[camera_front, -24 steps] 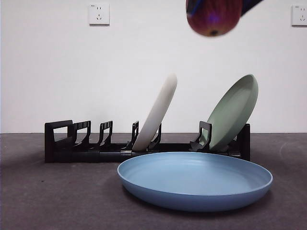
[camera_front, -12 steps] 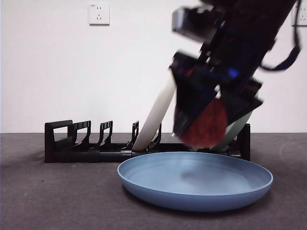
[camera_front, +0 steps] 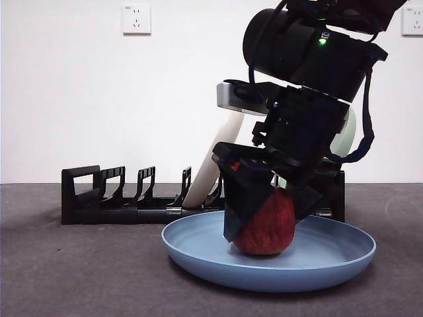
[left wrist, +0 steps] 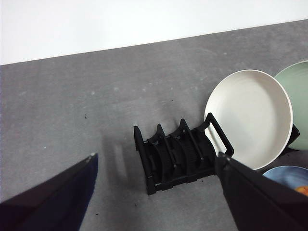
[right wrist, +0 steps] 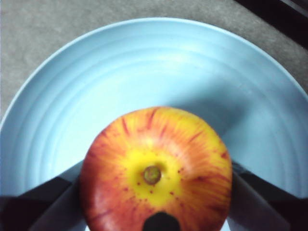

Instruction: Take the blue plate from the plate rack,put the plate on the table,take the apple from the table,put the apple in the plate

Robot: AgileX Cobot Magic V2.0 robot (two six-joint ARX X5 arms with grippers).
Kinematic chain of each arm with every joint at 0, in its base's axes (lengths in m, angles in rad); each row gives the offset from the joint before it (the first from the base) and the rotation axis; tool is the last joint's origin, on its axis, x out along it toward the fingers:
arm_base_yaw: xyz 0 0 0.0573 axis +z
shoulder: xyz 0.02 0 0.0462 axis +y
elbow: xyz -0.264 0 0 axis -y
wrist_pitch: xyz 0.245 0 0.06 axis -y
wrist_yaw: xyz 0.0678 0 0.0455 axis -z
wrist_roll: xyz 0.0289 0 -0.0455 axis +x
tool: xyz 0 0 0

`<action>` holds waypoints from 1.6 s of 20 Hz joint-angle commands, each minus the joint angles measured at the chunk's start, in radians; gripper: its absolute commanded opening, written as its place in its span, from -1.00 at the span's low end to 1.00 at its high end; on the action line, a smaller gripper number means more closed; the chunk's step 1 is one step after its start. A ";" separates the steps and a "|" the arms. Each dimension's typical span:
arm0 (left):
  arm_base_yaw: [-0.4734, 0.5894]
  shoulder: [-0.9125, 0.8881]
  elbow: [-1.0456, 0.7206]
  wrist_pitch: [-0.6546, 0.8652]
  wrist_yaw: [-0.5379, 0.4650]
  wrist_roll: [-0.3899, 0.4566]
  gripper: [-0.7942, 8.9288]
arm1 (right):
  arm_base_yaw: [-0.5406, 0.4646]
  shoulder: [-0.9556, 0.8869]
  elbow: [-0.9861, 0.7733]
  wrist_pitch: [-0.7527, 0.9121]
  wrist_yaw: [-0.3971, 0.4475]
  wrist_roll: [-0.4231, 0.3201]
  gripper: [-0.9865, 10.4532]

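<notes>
Two tools are fitted, but only the right tool (camera_front: 268, 208) is at work: it is clenched on the apple (camera_front: 266, 221), one jaw on each side of the fruit. The apple appears to be resting on the floor of the blue plate (camera_front: 198, 247), slightly left of the plate's middle. The plate lies flat on the tabletop (camera_front: 79, 271), just in front of the plate rack (camera_front: 99, 198).

The placing is judged nearly done, with only the release and the withdrawal left. If the jaws are opened unevenly, or the arm is lifted before they clear the fruit, the apple could be dragged, tipped or rolled toward the rim. The cream-white plate (camera_front: 221, 155) and the sage-green plate (camera_front: 344, 142) stand close behind the arm and could be knocked during the lift.

From the front, the contact between apple and plate is shown. In the right wrist view, the yellow top and stem of the apple (right wrist: 156, 173) are seen against the plate (right wrist: 144, 62). In the left wrist view, the left tool (left wrist: 159, 192), released and holding nothing, is seen well above the rack (left wrist: 178, 154).
</notes>
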State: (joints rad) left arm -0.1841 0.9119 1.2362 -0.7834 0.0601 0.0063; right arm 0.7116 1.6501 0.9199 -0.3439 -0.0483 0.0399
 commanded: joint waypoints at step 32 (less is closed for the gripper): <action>-0.245 0.008 -0.015 0.008 0.200 0.021 -0.85 | 0.001 -0.810 0.018 -0.169 0.132 0.014 -0.85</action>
State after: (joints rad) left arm -0.4137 0.9207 1.2354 -0.7834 0.2806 0.0128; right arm 0.7120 0.8402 0.9367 -0.5163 0.0814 0.0555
